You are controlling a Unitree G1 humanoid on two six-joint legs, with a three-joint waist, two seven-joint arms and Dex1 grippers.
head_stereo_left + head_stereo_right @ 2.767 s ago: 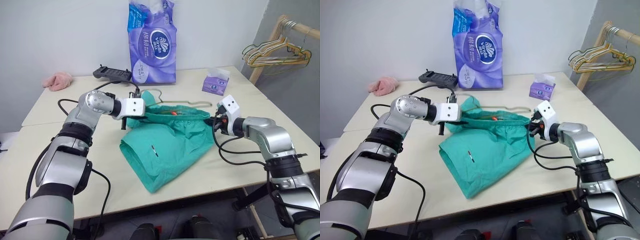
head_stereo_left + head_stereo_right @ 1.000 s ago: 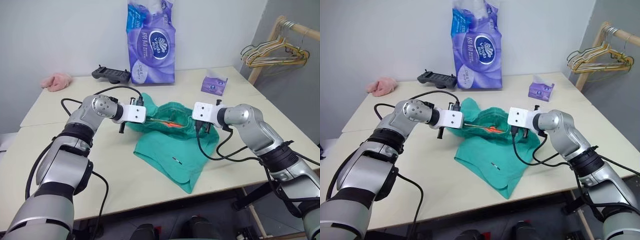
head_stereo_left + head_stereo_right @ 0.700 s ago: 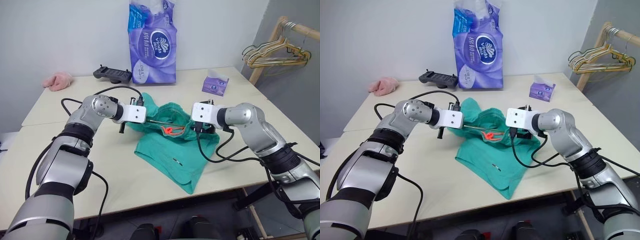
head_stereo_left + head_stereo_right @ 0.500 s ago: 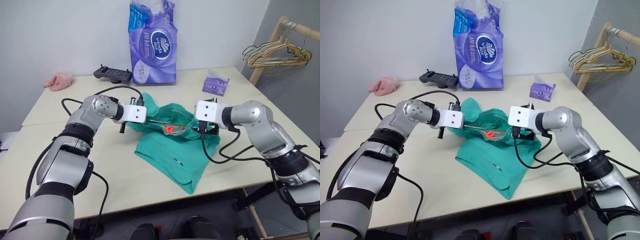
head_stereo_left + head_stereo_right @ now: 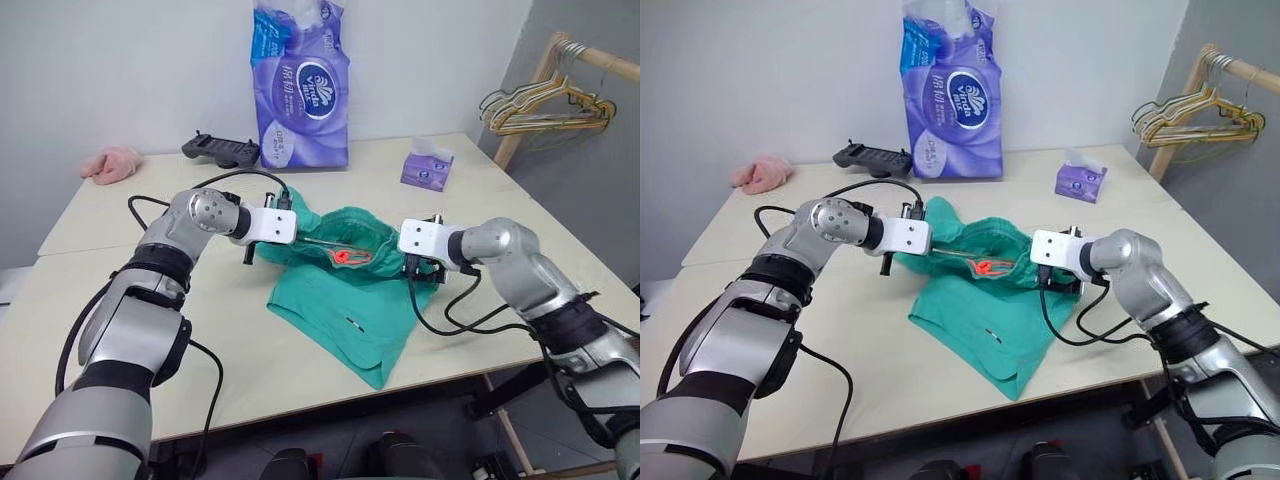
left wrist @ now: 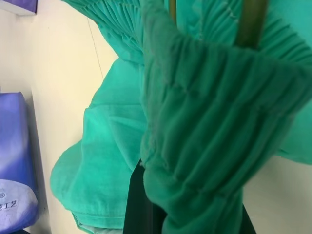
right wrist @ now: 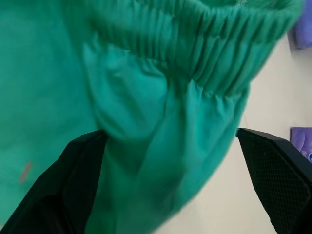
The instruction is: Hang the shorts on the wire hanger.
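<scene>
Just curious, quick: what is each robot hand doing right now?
Left gripper: shut on the teal-green fabric shorts.
Right gripper: fingers open around the shorts' waistband.

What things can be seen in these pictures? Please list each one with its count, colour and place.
table: one, cream, under everything.
shorts: one, teal-green, mid table, between both grippers.
wire hanger: one, dull bronze, a short length shows at the waistband of the shorts.
tissue roll pack: one, purple, standing at the far edge.
tissue box: one, purple, far right of the table.
controller: one, black, far edge, left of the pack.
fluffy cloth: one, pink, far left corner.
hangers: a bunch, yellow, green and pink, on a wooden rail at the right.
left gripper: shut on the waistband and wire.
right gripper: open, fingers either side of the shorts' fabric.
</scene>
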